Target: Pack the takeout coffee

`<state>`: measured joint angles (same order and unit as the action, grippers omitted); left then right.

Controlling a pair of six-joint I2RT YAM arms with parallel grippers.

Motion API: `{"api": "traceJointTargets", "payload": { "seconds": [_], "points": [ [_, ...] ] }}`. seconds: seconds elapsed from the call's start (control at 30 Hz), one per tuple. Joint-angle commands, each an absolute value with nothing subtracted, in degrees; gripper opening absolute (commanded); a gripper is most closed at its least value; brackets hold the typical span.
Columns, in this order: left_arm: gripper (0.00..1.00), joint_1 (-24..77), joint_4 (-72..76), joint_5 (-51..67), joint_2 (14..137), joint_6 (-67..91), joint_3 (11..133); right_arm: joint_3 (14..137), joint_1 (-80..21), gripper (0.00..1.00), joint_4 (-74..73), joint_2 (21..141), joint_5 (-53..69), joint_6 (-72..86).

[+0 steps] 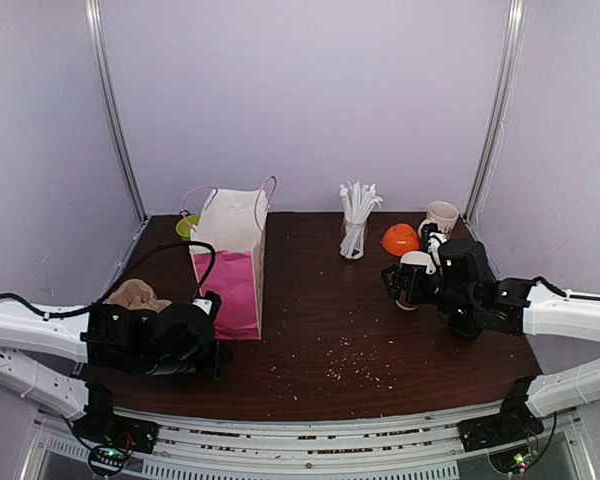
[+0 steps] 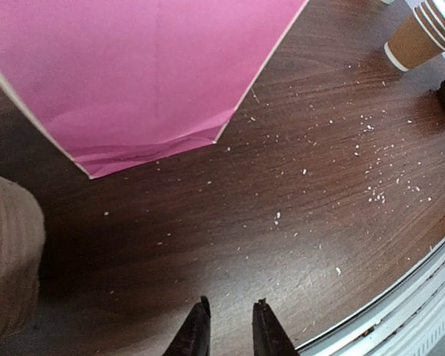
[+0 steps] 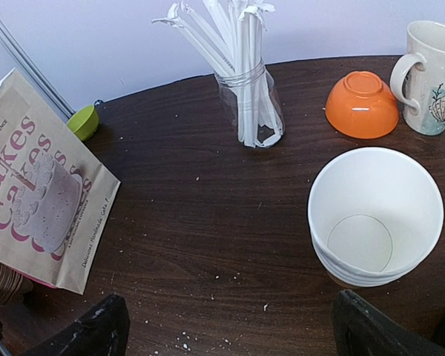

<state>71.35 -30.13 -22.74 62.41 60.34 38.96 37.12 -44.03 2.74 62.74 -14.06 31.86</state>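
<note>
The takeout coffee is a stack of brown paper cups [image 3: 374,215] with white rims, open at the top, white and empty inside. Black lids show in part, just right of the cups. It stands at the right of the table [image 1: 416,272], and in the left wrist view it is at the top right [image 2: 415,37]. My right gripper [image 3: 230,337] is wide open, well above the table just in front and left of the cups, touching nothing; it also shows in the top view [image 1: 400,285]. My left gripper [image 2: 231,330] is empty, its jaws a narrow gap apart, near the table's front left [image 1: 212,350].
A pink and kraft paper bag [image 1: 235,265] printed "Cakes" [image 3: 37,193] stands open at the left [image 2: 148,74]. A jar of white straws [image 3: 248,111], an upturned orange bowl [image 3: 362,104] and a cream mug [image 3: 430,78] stand behind the cups. A tan ribbed object [image 2: 7,259] lies at the left.
</note>
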Motion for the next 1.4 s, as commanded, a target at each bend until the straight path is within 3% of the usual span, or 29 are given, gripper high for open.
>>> {"api": "traceJointTargets", "payload": {
  "seconds": [0.0, 0.23, 0.43, 0.87, 1.37],
  "points": [
    [0.18, 67.6, -16.4, -18.9, 68.5, 55.9, 38.1, 36.1, -44.4, 0.97, 3.1, 62.2, -14.3, 32.2],
    [0.06, 58.0, -10.8, -17.2, 77.0, 49.0, 40.5, 36.1, -44.4, 0.97, 2.3, 61.4, -15.3, 31.8],
    [0.02, 53.4, -6.5, -17.0, 84.0, 46.1, 41.9, 36.6, -44.4, 0.98, 1.5, 61.4, -16.8, 30.8],
    [0.01, 47.6, 2.9, -17.9, 95.3, 42.3, 47.0, 37.7, -44.4, 0.98, 1.5, 63.8, -17.0, 29.7],
    [0.02, 38.3, 6.3, -17.0, 112.7, 38.4, 61.8, 39.1, -44.3, 0.98, -0.8, 64.1, -18.8, 28.7]
  ]
}}
